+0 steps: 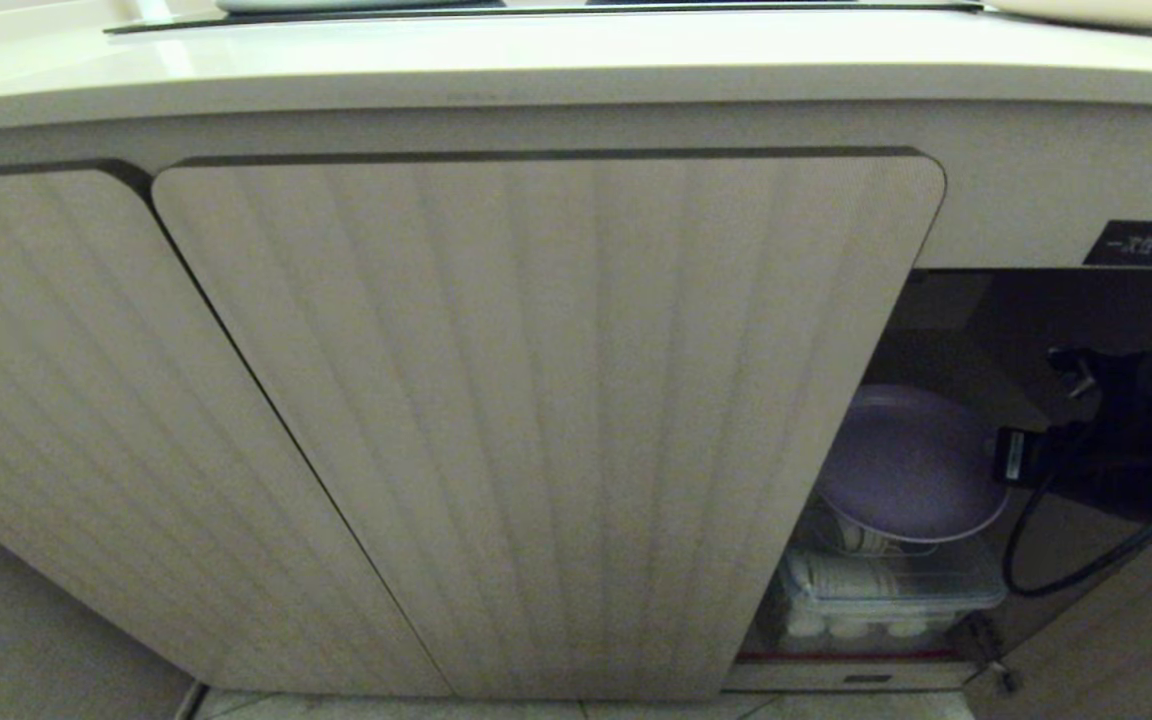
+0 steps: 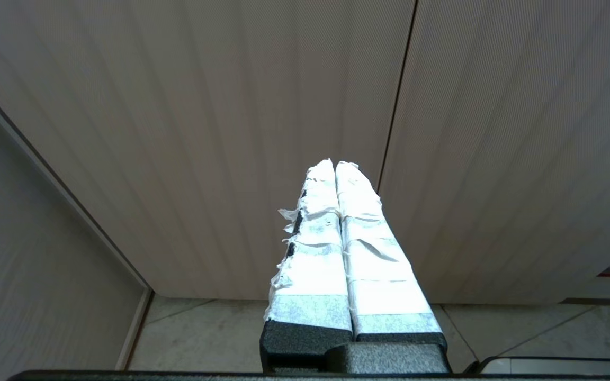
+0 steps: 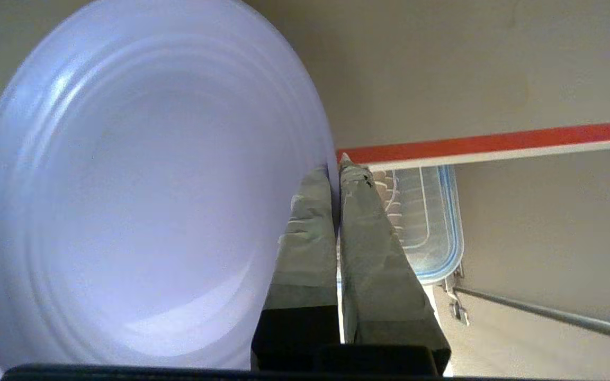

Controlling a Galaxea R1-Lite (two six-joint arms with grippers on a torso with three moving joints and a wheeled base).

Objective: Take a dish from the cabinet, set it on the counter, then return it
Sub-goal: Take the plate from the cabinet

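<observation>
The lavender dish [image 1: 906, 465] hangs tilted inside the open right bay of the cabinet [image 1: 536, 420], above a clear box. My right gripper [image 1: 998, 452] reaches in from the right and is shut on the dish's rim. In the right wrist view the dish [image 3: 135, 185] fills one side, its rim pinched between the taped fingers of the right gripper [image 3: 335, 165]. The cream counter [image 1: 536, 60] runs along the top. My left gripper [image 2: 335, 164] is shut on nothing, pointing at the ribbed door [image 2: 231, 132].
A clear lidded box [image 1: 886, 595] with white cups sits under the dish; its blue-edged lid [image 3: 427, 222] shows beside a red-edged shelf [image 3: 485, 142]. A black cable [image 1: 1066, 570] loops below my right arm. A black label [image 1: 1146, 243] marks the open bay.
</observation>
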